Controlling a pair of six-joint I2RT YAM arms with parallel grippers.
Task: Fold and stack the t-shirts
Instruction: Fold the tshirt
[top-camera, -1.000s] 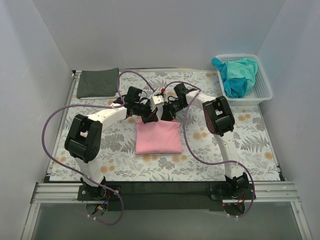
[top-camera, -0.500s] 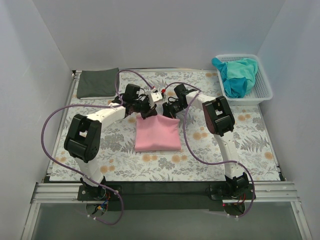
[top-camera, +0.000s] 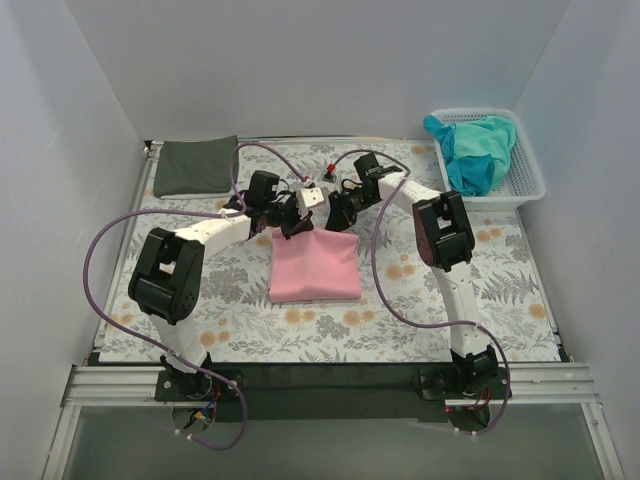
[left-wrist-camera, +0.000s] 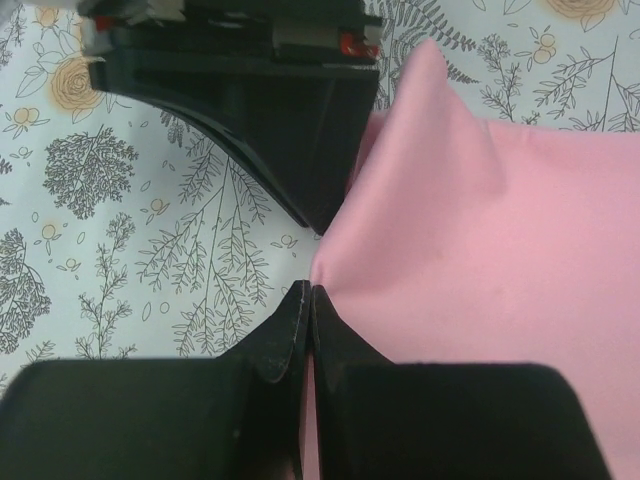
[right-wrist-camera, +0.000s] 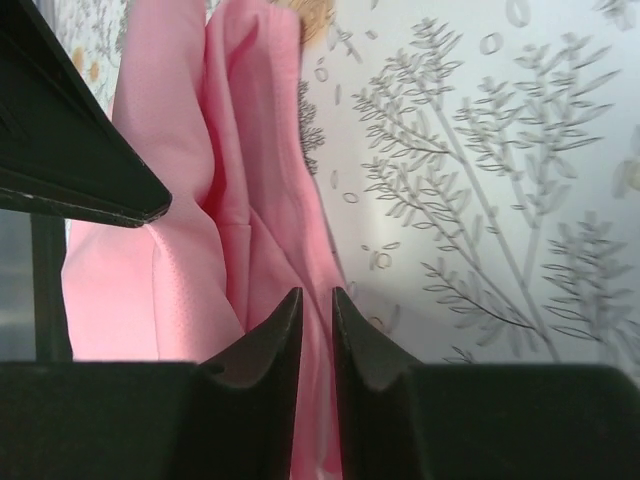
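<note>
top external: tablecloth, walls, pink t-shirt

White mesh basket far-right; floral tablecloth underneath.

Left gripper, right gripper crowd far edge of pink shirt. Grey shirt fills far-left corner; basket with teal shirt far right. Open tablecloth left, right, near of pink shirt.
</note>
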